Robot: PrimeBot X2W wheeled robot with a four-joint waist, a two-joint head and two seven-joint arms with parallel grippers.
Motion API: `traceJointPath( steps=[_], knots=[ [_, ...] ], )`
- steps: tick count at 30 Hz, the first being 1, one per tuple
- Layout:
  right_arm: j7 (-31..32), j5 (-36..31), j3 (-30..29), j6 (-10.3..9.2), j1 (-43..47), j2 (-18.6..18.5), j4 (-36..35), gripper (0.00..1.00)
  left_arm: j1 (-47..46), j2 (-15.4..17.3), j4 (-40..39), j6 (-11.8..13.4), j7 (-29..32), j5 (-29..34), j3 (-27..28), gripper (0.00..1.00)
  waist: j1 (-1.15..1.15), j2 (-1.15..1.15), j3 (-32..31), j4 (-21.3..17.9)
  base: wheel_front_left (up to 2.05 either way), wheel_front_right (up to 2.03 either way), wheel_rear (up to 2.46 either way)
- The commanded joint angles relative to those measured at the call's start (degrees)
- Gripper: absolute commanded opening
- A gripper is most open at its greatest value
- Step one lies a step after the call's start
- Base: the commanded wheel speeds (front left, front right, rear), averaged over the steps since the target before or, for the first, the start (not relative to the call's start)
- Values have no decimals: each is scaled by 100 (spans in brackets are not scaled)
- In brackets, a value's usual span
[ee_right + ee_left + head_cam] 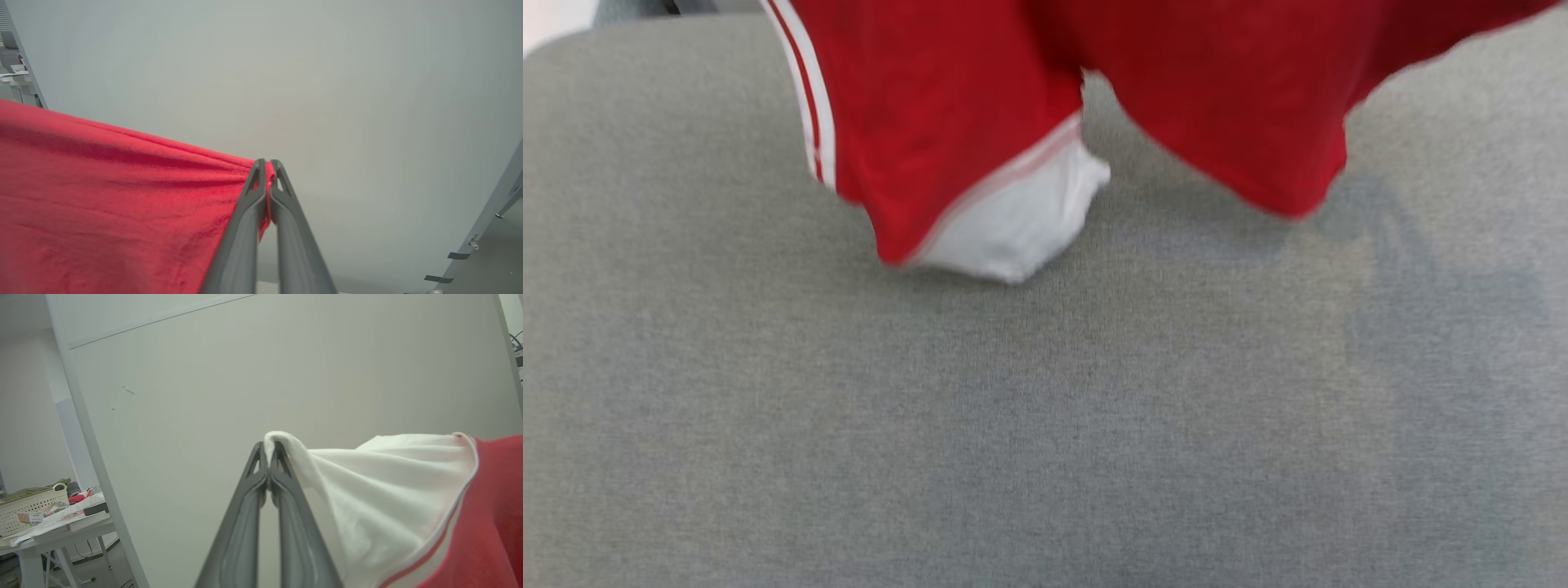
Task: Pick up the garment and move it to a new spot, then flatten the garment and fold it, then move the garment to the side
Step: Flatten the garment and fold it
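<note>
The garment [947,122], a red shirt with white sleeves and striped trim, hangs in the air above the grey table [1045,408]. Its lowest white sleeve [1021,220] dangles just over the cloth surface. In the left wrist view my left gripper [268,447] is shut on the edge of a white sleeve [367,490], with red cloth to its right. In the right wrist view my right gripper [267,165] is shut on a red corner of the garment [122,204], which stretches away to the left. The lettering is hidden.
A pale wall panel [286,375] stands behind both grippers. Far off at the left wrist view's lower left stands a white side table [57,531] with a basket [28,504] and papers. Floor shows at the right wrist view's lower right.
</note>
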Motion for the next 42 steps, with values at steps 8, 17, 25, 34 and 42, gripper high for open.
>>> traceJointPath(
  steps=[8, 17, 25, 34, 42],
  knots=[
    [-443, -393, 347, -9, -1441, 57, 861, 0, -1977, -246, 1320, -467, -104, 598, -260, 0, 0, 0, 1451, 45, 0, 0, 0],
    [-1338, -753, 590, -9, -2860, 335, 2153, 0, -3843, -635, 3153, -709, -948, 1369, -662, 0, 0, 0, 2085, -49, 0, 0, 0],
    [-2292, -1079, 411, -9, -3717, 600, 3167, 0, -4439, -1129, 4378, -788, -1717, 1108, -465, 0, 0, 0, 2354, 37, 0, 0, 0],
    [-3101, -1011, 707, -9, -3231, 731, 3752, 0, -2972, -1483, 3811, -815, -1749, 695, -309, 0, 0, 0, 2261, 208, 0, 0, 0],
    [-3386, -591, 1277, -9, -1963, 599, 3867, 0, -793, -1820, 3091, -816, -1750, 335, -151, 0, 0, 0, 1729, 262, 0, 0, 0]
  ],
)
